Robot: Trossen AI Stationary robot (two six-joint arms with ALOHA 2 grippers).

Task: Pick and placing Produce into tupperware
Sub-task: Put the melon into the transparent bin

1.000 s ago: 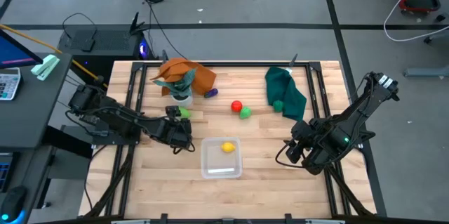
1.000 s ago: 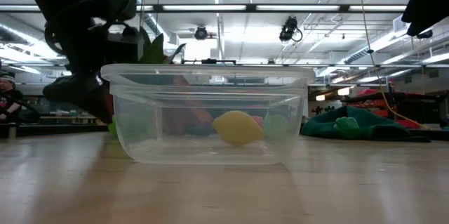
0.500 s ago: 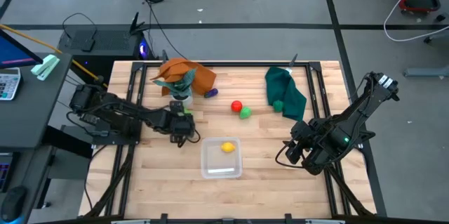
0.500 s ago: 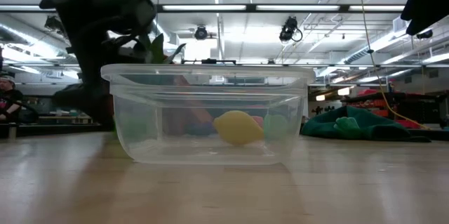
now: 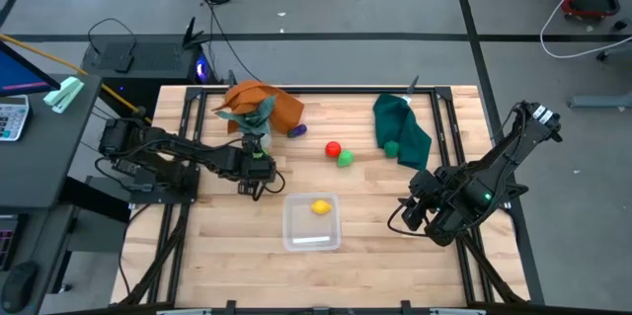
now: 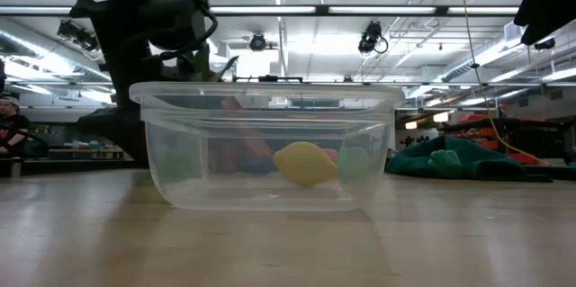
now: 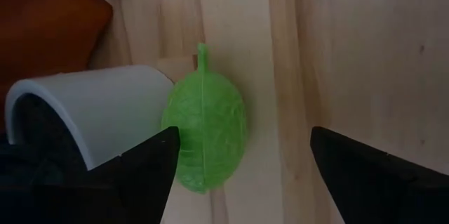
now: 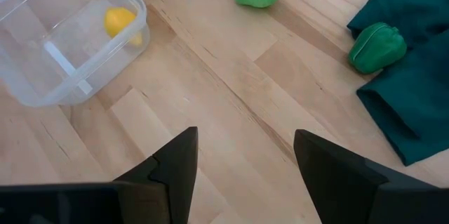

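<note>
Tabletop tupperware (image 5: 312, 223) with yellow produce (image 5: 321, 206)

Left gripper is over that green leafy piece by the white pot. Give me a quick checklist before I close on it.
1. Left gripper fingers open: ok, spread wide.
2. Green leafy piece between the fingers: not ok, it sits close to one finger, off centre.
3. Room beside the piece: not ok, the white pot touches or nearly touches it on that same side.
4. Tupperware ready: ok, open top, only the yellow piece inside.
5. Right gripper out of the way: ok, open and parked on the far side of the tupperware.
6. Gripper height over the table: low, but exactly how far up, cannot tell.
</note>
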